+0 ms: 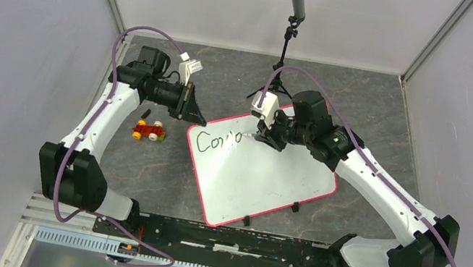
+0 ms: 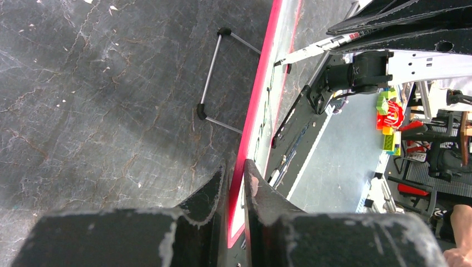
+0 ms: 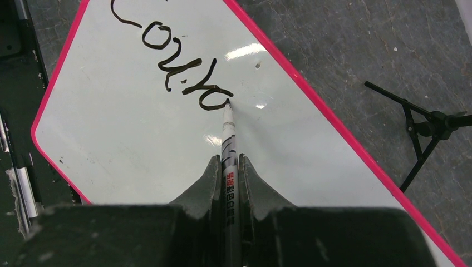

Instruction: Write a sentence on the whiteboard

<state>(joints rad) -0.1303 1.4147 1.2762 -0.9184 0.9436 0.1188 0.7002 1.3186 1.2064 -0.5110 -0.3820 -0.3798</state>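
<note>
Overhead view; two close wrist views; shared whiteboard (image 1: 262, 182)

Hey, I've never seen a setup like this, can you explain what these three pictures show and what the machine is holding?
These are two white robot arms bolted to a grey table. The wide picture looks down from above; the other two come from cameras on the wrists. The left hand pinches the pink rim of a whiteboard. The right hand grips a marker, its tip on the board at the end of black writing. A small toy car lies beside the board.
</note>
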